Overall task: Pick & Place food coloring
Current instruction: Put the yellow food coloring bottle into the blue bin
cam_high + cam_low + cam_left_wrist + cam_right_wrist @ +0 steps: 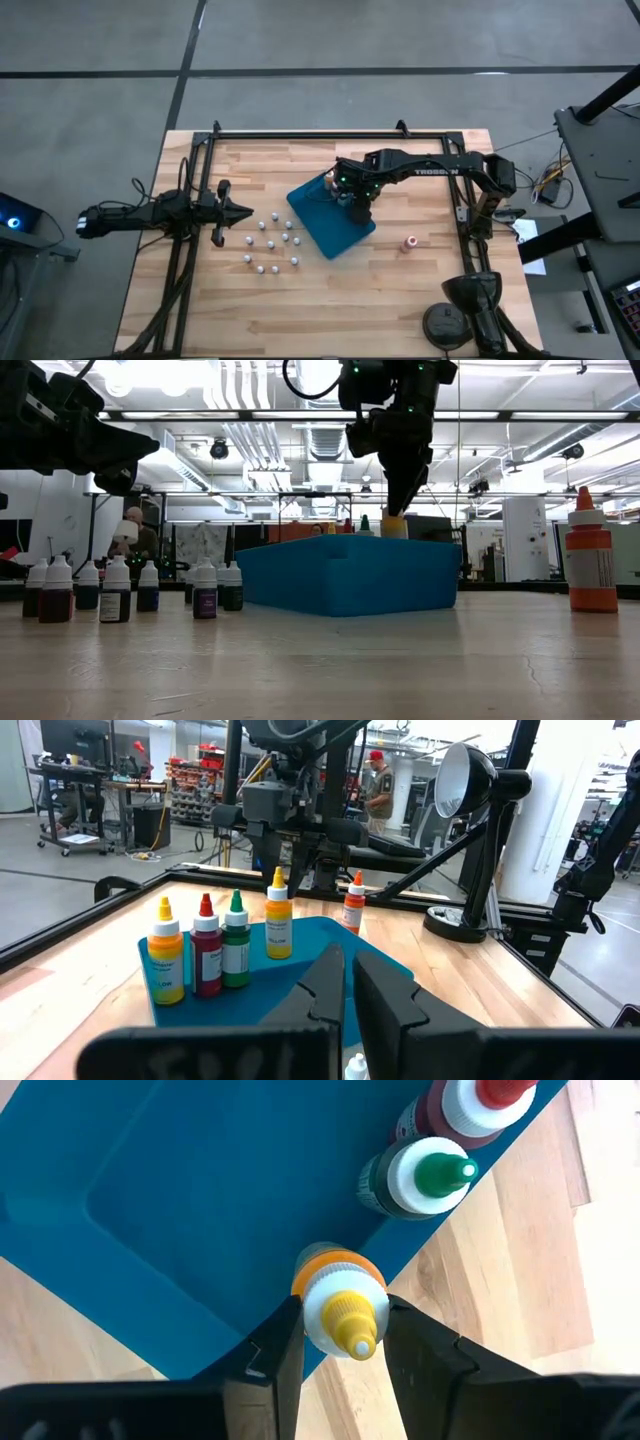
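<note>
Right claw (340,1342) gripping yellow-tipped plastic bottle (338,1308) over blue rect tray (180,1200), left claw (240,211) closed.

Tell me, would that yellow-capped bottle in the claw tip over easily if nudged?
Probably. The yellow-capped bottle is tall and narrow with a pointed tip, so it looks top-heavy. It seems small and light, gripped near its cap by the right gripper. On its side, its round body might roll.

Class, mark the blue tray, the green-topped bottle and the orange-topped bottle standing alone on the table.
blue tray (350,575), low view, front wall.
green-topped bottle (437,1174), right wrist view, green cap.
orange-topped bottle (590,565), low view, label on its body.
</note>
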Controlling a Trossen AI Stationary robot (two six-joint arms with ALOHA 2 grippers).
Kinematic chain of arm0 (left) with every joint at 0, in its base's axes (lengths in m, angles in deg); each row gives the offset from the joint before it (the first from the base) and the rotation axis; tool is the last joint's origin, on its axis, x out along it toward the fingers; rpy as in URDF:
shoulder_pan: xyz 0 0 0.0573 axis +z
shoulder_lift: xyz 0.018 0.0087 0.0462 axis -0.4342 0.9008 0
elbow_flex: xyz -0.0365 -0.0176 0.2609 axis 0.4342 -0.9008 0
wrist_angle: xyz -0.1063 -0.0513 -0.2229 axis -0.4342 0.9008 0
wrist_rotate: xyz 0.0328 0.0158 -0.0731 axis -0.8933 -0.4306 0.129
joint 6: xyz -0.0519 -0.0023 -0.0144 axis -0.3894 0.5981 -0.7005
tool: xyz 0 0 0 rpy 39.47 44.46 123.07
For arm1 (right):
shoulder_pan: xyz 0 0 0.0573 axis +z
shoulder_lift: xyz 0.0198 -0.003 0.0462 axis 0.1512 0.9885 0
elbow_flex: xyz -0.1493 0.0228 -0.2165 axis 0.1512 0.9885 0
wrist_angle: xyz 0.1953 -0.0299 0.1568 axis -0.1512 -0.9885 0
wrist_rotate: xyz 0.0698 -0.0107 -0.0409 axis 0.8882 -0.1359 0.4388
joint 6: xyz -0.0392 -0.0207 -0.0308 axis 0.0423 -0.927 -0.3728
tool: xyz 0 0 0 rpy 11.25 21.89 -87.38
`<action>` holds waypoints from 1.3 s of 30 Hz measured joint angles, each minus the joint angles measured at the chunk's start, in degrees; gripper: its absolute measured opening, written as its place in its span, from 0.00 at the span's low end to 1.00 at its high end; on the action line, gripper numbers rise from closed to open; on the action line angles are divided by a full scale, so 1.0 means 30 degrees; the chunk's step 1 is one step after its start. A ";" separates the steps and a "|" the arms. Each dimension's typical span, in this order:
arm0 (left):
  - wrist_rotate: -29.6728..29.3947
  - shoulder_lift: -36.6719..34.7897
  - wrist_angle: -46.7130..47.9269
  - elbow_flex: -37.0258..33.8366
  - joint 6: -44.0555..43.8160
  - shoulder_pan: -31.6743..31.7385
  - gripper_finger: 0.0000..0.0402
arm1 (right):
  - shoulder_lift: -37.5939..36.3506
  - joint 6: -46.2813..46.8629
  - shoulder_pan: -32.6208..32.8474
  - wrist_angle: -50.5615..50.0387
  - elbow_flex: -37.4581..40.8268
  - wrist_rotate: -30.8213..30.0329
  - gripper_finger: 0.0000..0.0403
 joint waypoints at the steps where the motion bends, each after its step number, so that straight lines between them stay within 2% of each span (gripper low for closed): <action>1: 0.0005 0.0001 0.0000 0.0001 0.0000 0.0000 0.00 | 0.0000 0.0002 0.0000 0.0000 0.0000 0.0088 0.27; 13: -0.0001 0.0000 0.0000 -0.0003 0.0000 0.0000 0.00 | 0.0000 0.0011 -0.0001 0.1329 0.0470 0.0430 0.27; 20: -0.0001 0.0004 0.0000 -0.0003 0.0000 0.0000 0.00 | 0.0000 0.0338 -0.0015 0.1432 0.0804 -0.1090 0.27; 39: 0.0003 0.0000 0.0000 0.0001 0.0000 -0.0004 0.00 | -0.0015 0.0456 -0.0008 0.2488 0.1683 -0.1132 0.27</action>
